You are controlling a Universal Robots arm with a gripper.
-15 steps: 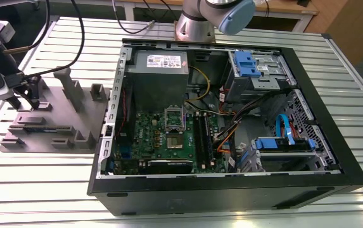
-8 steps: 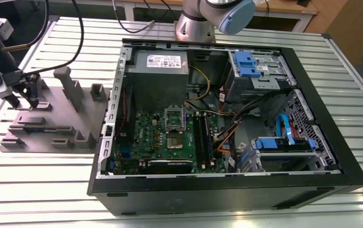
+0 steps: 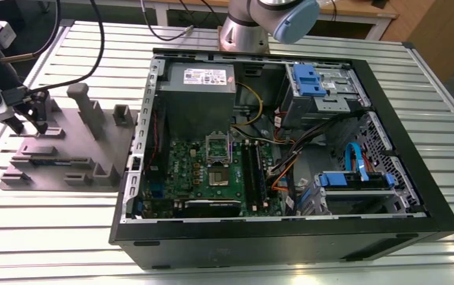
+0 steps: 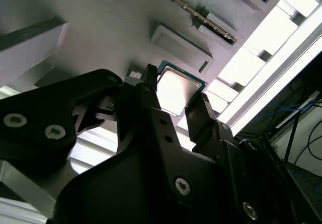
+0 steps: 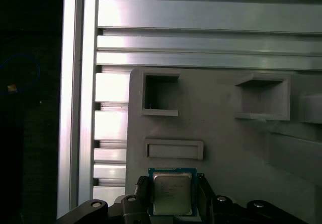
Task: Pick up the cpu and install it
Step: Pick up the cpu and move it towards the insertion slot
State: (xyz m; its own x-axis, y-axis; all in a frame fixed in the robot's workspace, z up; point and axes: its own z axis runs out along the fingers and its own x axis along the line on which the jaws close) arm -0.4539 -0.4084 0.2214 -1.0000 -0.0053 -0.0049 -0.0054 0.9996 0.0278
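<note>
The cpu [image 5: 171,193], a small flat square chip with a silvery metal top, is held over the grey moulded fixture block [image 3: 76,148] on the slatted aluminium desk [image 3: 53,237], at the exterior view's left of the open black computer case [image 3: 290,237]. The black jaws are closed on it, one finger [image 4: 149,90] against each of two opposite edges.

The claw [image 3: 29,127] hangs low at the exterior view's left, pointing straight down.
</note>
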